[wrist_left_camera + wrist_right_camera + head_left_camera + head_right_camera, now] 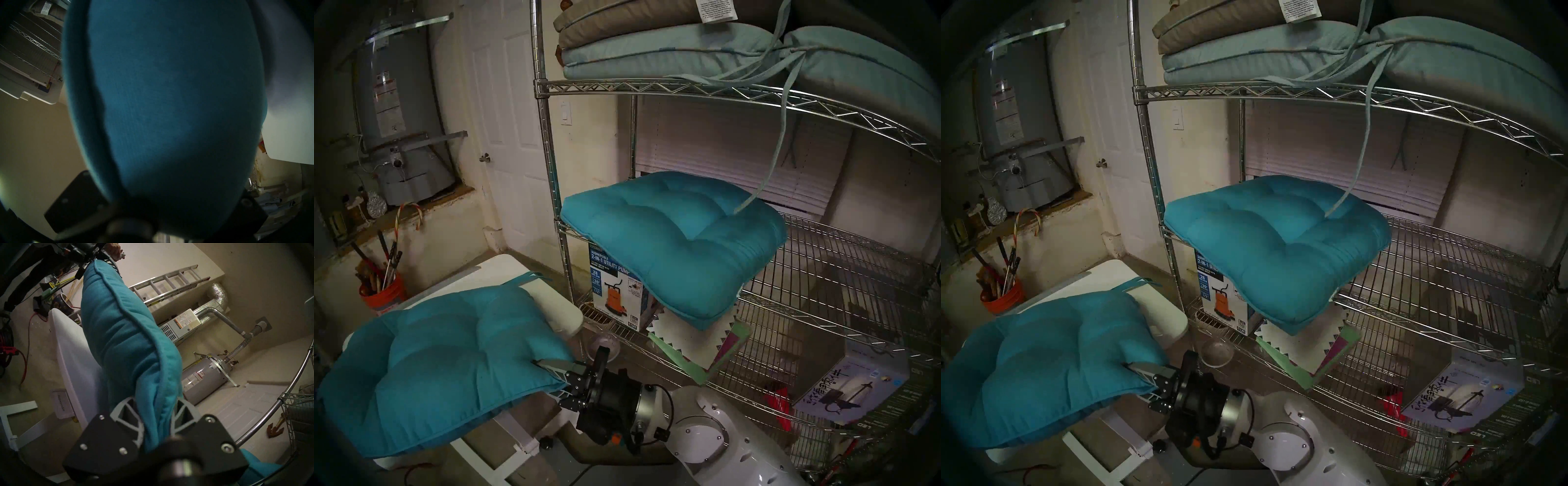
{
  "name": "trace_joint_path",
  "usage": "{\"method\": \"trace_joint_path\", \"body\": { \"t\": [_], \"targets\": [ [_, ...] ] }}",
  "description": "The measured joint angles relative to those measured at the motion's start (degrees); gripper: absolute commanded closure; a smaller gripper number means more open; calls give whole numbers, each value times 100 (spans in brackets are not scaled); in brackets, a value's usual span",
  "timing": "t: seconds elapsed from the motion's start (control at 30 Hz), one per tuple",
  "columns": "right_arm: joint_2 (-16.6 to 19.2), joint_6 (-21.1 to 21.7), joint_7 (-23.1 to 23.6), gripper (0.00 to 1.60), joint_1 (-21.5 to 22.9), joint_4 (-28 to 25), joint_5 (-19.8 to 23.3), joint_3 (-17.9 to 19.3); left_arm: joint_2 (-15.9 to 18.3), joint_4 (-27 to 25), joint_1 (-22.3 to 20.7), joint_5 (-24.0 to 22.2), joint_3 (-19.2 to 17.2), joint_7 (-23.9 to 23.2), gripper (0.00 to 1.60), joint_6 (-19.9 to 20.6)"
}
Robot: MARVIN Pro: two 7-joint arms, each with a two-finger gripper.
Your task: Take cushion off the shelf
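A teal tufted cushion (443, 366) (1053, 366) hangs between my two grippers, just over the small white table (551, 298). My right gripper (548, 378) (155, 405) is shut on its right-hand piped edge. At the cushion's (122, 331) far end, the right wrist view shows my left gripper (90, 261) clamped on it. The left wrist view is almost filled by teal fabric (169, 101). The left gripper is outside both head views. A second teal cushion (673, 237) (1277, 244) lies on the middle tier of the chrome wire shelf (653, 89), overhanging its front edge.
Pale blue and grey cushions (653, 51) are stacked on the upper tier, a tie strap dangling down. A pump box (616, 288), papers and a white box (853, 383) sit on lower tiers. An orange bucket (383, 295) of tools and a water heater (398, 101) stand at the left.
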Motion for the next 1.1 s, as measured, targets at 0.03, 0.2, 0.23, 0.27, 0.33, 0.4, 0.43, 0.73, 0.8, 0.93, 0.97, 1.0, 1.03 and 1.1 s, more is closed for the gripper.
{"method": "trace_joint_path", "body": {
  "t": [0.03,0.2,0.23,0.27,0.33,0.4,0.43,0.73,0.8,0.93,0.97,1.0,1.03,1.1],
  "targets": [
    [-26,28,-12,160,82,99,-32,-49,16,32,-31,6,9,-35,160,11],
    [-123,126,-47,160,357,416,-137,-200,78,149,-147,21,68,-161,160,60],
    [-145,148,-52,160,415,479,-159,-231,93,173,-174,23,82,-189,160,72],
    [-171,173,-60,160,485,556,-186,-270,111,200,-204,23,98,-221,160,87],
    [-221,219,-73,160,609,692,-228,-340,145,246,-257,24,120,-278,160,112],
    [-275,265,-86,160,731,832,-271,-403,183,296,-313,24,143,-337,160,139],
    [-300,289,-92,160,791,901,-291,-438,201,319,-339,24,153,-364,160,152],
    [-560,530,-172,160,1355,1571,-455,-788,372,506,-564,19,204,-610,160,266],
    [-617,581,-193,160,1479,1715,-486,-875,415,550,-611,16,205,-664,160,290],
    [-736,684,-247,160,1728,2026,-539,-1053,508,647,-705,10,205,-772,160,338],
    [-769,714,-266,160,1796,2119,-551,-1106,533,674,-730,8,203,-800,160,351],
    [-794,735,-279,160,1846,2186,-559,-1146,553,695,-749,7,201,-821,160,359],
    [-815,754,-291,160,1888,2242,-566,-1181,571,714,-766,6,199,-841,160,366],
    [-887,820,-337,160,2028,2423,-578,-1300,629,773,-819,3,189,-903,160,384]
  ]
}}
